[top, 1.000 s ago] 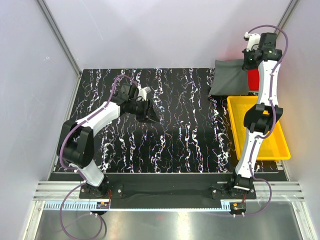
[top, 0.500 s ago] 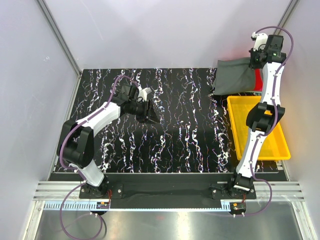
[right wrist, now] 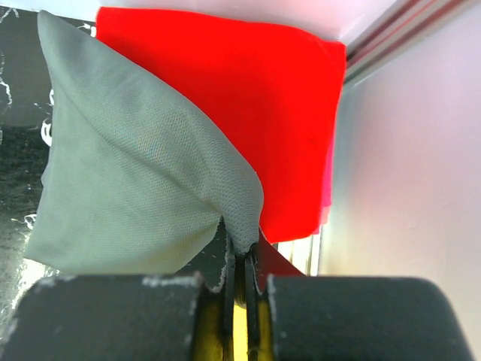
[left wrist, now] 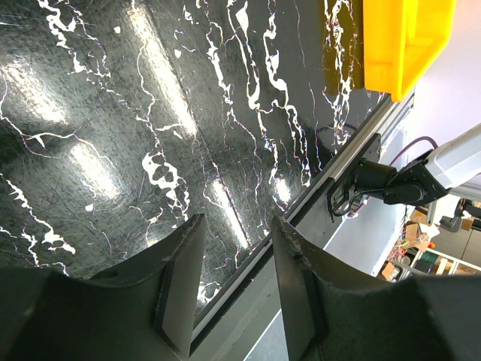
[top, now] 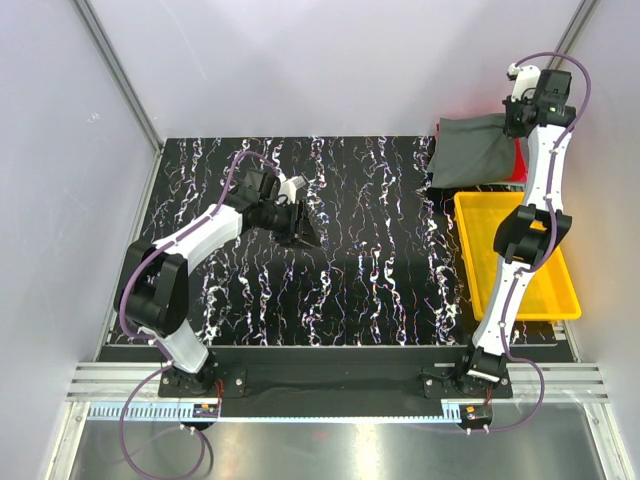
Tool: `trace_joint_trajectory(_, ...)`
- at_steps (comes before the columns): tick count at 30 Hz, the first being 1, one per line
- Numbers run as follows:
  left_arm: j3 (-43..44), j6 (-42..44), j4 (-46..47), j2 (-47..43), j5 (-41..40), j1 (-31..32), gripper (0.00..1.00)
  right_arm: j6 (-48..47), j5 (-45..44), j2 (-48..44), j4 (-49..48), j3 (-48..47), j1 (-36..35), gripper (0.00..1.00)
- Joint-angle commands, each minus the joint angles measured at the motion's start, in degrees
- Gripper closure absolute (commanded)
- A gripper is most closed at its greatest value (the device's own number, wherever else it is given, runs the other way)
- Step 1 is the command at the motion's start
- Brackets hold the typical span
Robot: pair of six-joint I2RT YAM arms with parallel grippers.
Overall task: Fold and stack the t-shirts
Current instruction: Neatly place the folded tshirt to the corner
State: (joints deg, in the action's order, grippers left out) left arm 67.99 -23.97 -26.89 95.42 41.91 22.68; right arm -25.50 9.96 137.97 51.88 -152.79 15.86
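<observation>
The dark grey cloth t-shirt (right wrist: 135, 173) is at the far right corner of the table, caught by one bunched corner and hanging away from it in a slack, draped sheet (the weave shows clearly in the right wrist view). Whether its lower edge rests on the tabletop, I cannot tell. The right gripper (right wrist: 240, 259) is clenched on that corner, both fingers pressed together with only a fold of grey cloth between them.

Just past the grey one lies the bright red cloth t-shirt (right wrist: 263, 98), folded square and flat. Its left part is covered by the hanging grey sheet. Along its right side a thin pink cloth edge (right wrist: 328, 180) peeks out, close to the pale side wall.

On the near side of the shirts sits the yellow plastic tray (top: 466, 250), a rectangle against the right edge of the table, and the right arm stretches up and over it to reach the corner.

Out on the black marble-patterned table (top: 370, 260), the left gripper (left wrist: 233, 248) hangs over the left-centre, well apart from the shirts. Its jaws are parted and nothing sits between them, only glossy tabletop showing through the gap. From its wrist camera, a corner of the tray shows at upper right.
</observation>
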Motion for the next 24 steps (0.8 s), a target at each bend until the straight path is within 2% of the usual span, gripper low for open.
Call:
trace_joint_trajectory(1, -0.2, 0.6, 1.2, -2.3, 1.8, 0.3, 0.55, -0.2, -1.7, -2.9, -2.9, -2.7, 1.5, 1.00)
trace_joint_trajectory(9, -0.2, 0.8, 1.1, -2.1, 1.2, 0.4, 0.55, 2.9, 2.3, -2.2, -6.8, -2.2, 3.8, 1.00)
trace_joint_trajectory(24, 0.7, 1.3, 0.4, -0.5, 0.8, 0.4, 0.55, 4.4, 6.0, 3.3, -14.7, -2.1, 3.9, 1.00)
